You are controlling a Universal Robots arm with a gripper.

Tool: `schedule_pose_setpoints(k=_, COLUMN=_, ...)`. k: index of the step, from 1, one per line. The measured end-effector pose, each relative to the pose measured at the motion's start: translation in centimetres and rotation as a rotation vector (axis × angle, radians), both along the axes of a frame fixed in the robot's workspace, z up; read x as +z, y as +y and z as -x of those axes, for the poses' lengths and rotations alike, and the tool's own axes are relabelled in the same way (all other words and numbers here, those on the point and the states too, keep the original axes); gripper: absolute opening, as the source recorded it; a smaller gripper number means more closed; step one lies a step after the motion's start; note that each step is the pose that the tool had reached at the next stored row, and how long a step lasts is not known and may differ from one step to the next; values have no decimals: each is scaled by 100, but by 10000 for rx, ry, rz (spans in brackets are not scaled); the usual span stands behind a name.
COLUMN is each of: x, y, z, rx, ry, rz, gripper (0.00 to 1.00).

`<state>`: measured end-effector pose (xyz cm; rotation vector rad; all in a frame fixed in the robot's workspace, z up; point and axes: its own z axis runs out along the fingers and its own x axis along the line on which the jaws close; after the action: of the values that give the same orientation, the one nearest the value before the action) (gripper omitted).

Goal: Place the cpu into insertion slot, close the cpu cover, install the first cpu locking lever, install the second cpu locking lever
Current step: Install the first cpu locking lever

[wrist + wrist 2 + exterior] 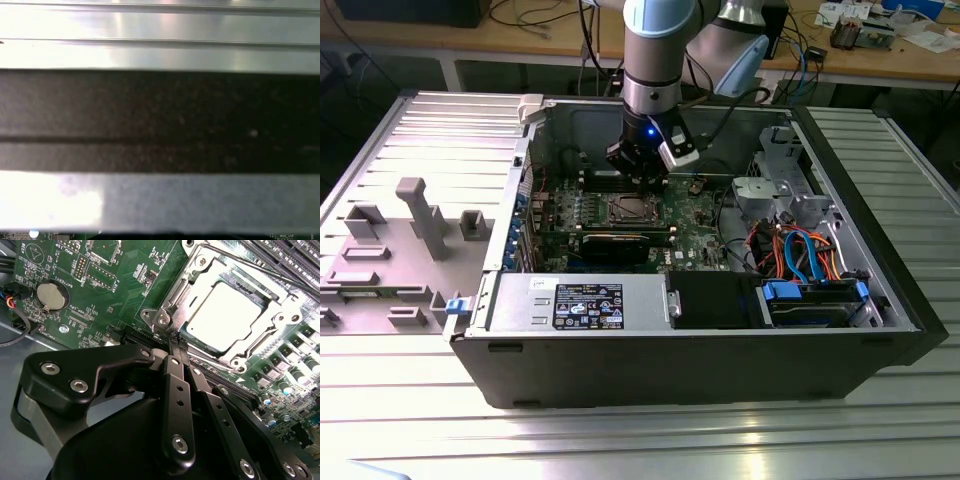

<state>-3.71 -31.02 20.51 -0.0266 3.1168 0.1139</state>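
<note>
The cpu (226,314) sits seated in the insertion slot (197,290), its dull silver top showing bright through the square cutout of the cpu cover (272,327), which lies flat over it. In the exterior view the same socket (626,208) appears as a small silver square on the green motherboard (695,240), inside the open computer case (670,350), towards the far middle of the case.

The gripper (175,342) has its two black fingers (176,390) pressed together, clenched with no gap visible between the tips. The tips sit at the corner of the socket frame, right by a thin metal locking lever (162,326); they do not pinch the lever, and whether they touch it cannot be told.

In the exterior view the arm (658,50) comes straight down from above into the case, its wrist roughly upright, with the gripper (642,182) just beyond the far edge of the socket and a blue light glowing on the wrist.

The second wrist view also shows a round coin battery (50,295) on the board, well apart from the socket, and the ends of long black memory slots (295,260) beside it. The exterior view shows the power supply (580,303) along the near wall, orange and blue cables (800,250) at the exterior view's right, and grey fixtures (420,215) on the table (640,440) at its left. The first wrist view shows blurred bands of bright metal (160,50) and a dark strip.
</note>
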Motion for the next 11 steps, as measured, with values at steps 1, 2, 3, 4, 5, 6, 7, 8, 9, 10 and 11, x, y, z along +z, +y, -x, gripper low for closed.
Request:
schedule_pose_setpoints(k=1, x=-1, y=0, z=0, rx=0, ry=1, rz=29, gripper=11)
schedule_pose_setpoints(k=2, x=-2, y=0, z=0, rx=0, ry=1, rz=45, gripper=11)
schedule_pose_setpoints(k=3, x=-3, y=0, z=0, rx=0, ry=2, rz=57, gripper=11)
schedule_pose_setpoints(k=4, x=-7, y=0, z=0, rx=0, ry=1, rz=79, gripper=11)
schedule_pose_setpoints(k=5, x=-8, y=-1, z=0, rx=1, ry=1, rz=93, gripper=11)
schedule_pose_setpoints(k=6, x=-9, y=0, z=0, rx=0, ry=0, rz=104, gripper=11)
schedule_pose_setpoints(k=7, x=-11, y=0, z=0, rx=0, ry=0, rz=119, gripper=11)
schedule_pose_setpoints(k=8, x=-14, y=0, z=0, rx=0, ry=0, rz=132, gripper=11)
schedule_pose_setpoints(k=9, x=-22, y=-1, z=0, rx=1, ry=2, rz=168, gripper=11)
schedule_pose_setpoints(k=10, x=-23, y=0, z=0, rx=0, ry=1, rz=167, gripper=11)
schedule_pose_setpoints(k=11, x=-27, y=0, z=1, rx=-2, ry=1, rz=133, gripper=11)
